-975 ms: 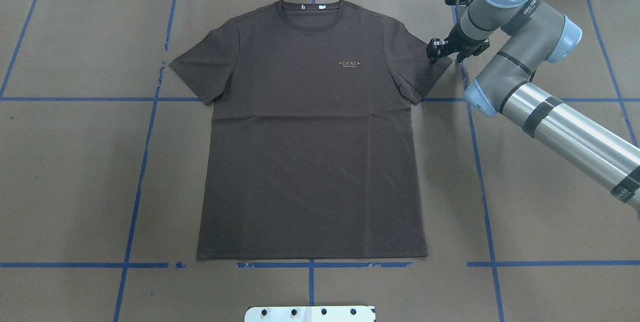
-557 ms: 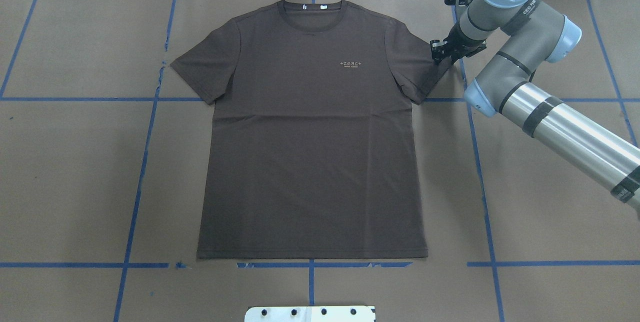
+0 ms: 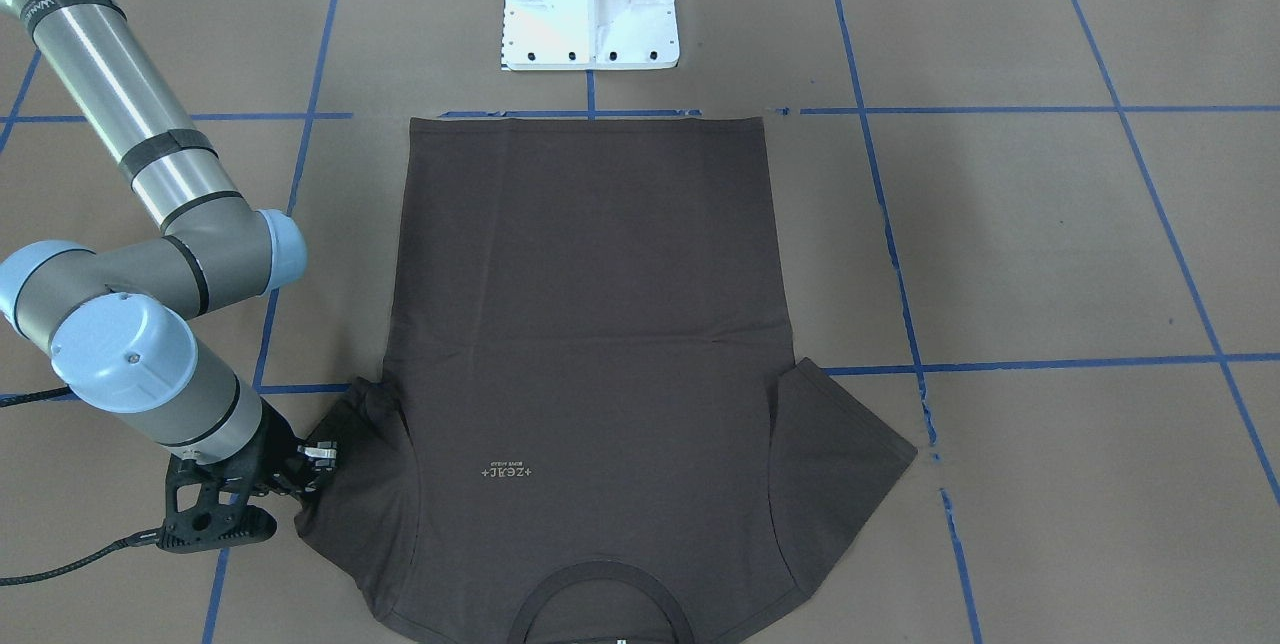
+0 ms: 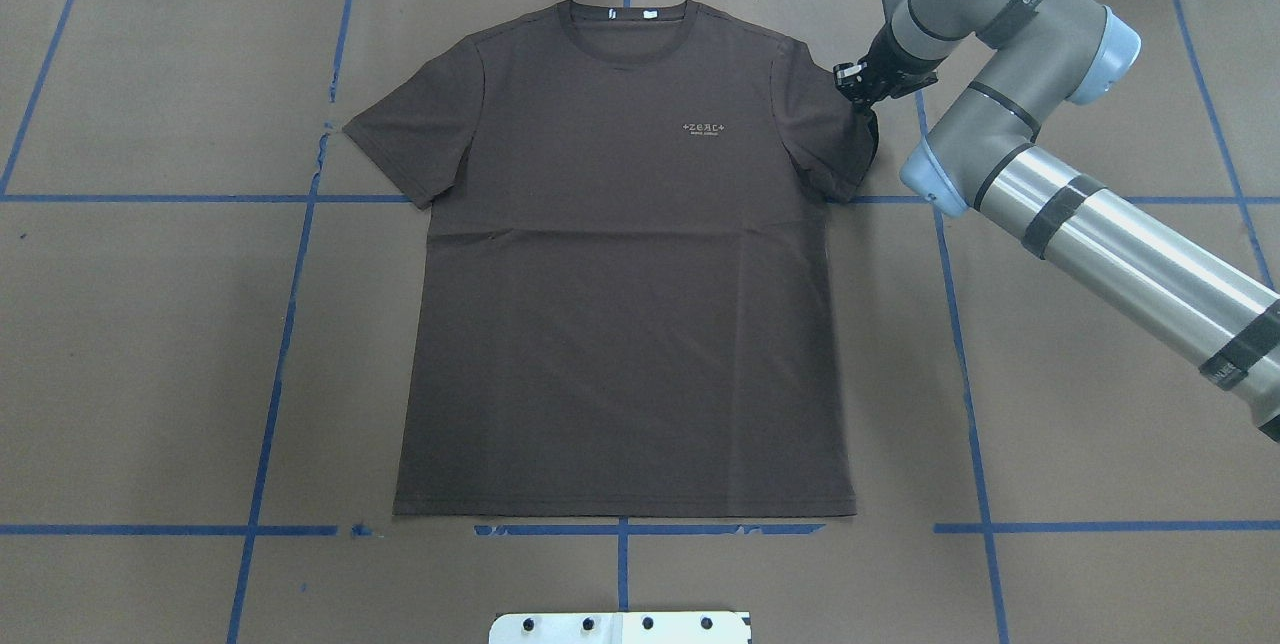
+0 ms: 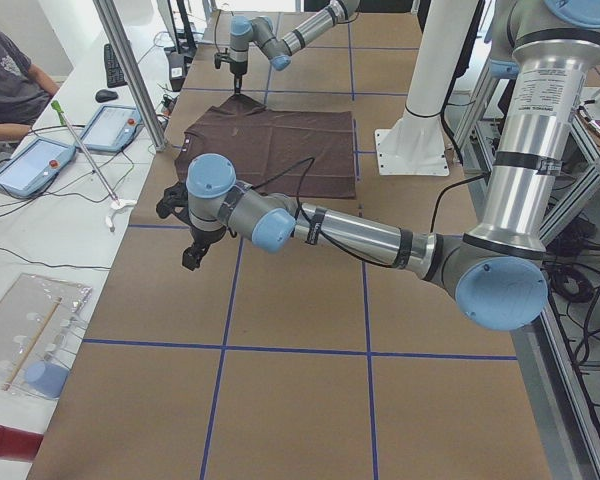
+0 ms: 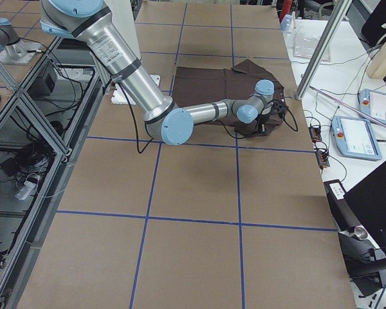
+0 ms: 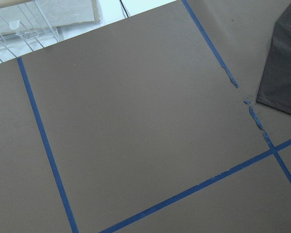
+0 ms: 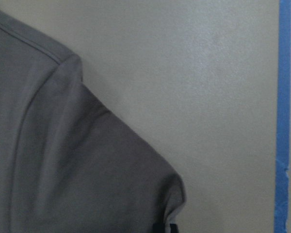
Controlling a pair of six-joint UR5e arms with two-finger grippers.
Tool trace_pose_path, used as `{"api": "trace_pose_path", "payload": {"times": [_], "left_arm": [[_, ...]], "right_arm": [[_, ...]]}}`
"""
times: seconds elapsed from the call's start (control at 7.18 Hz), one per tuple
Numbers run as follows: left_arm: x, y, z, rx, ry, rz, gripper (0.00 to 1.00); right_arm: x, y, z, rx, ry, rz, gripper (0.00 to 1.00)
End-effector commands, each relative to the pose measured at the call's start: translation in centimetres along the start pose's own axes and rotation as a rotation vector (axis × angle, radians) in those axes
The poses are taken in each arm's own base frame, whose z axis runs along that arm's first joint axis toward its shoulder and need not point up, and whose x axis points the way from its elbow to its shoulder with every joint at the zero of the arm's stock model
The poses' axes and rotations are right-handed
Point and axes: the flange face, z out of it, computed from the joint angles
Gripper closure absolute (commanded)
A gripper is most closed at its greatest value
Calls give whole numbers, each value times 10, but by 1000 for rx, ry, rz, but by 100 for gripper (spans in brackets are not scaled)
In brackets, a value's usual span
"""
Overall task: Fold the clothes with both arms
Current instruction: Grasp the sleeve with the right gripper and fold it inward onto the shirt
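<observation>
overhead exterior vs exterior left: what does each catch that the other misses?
Overhead only: the T-shirt's chest lettering and white neck labels. Exterior left only: the left end effector over bare paper beside the T-shirt, not touching it, plus a seated person and two tablets. Both: the T-shirt spread on the table and the right end effector at one sleeve.

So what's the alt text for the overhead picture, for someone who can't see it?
A dark brown T-shirt lies flat, front up, on a brown paper-covered table marked with blue tape lines. The silver right arm reaches in from the right, its black gripper pinching the edge of the sleeve on that side.
</observation>
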Motion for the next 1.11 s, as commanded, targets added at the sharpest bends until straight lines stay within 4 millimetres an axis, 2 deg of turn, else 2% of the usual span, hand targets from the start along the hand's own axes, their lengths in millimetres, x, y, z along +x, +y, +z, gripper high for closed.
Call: {"api": "trace_pose_path", "payload": {"times": [0.0, 0.14, 0.28, 0.42, 0.56, 0.7, 0.84, 0.98], "left_arm": [[0, 1, 0, -1, 0, -1, 0], [0, 1, 0, -1, -1, -1, 0], [-1, 1, 1, -3, -1, -3, 0], [-1, 0, 1, -1, -1, -1, 0], [-1, 0, 1, 0, 0, 0, 0], [-1, 1, 1, 0, 0, 0, 0], [-2, 1, 2, 0, 0, 0, 0], [-2, 2, 2, -1, 0, -1, 0]], "right_arm": [[-55, -18, -42, 29, -33, -23, 100], [-89, -16, -46, 38, -57, -25, 100], [-140, -3, -42, 71, -58, -44, 100], [-182, 8, -37, 114, -42, -41, 100], [-202, 16, -29, 138, -26, -54, 100], [-205, 23, -21, 148, -11, -61, 100], [-200, 25, -17, 145, -7, -61, 1], [-200, 25, -17, 145, -7, -58, 0]]}}
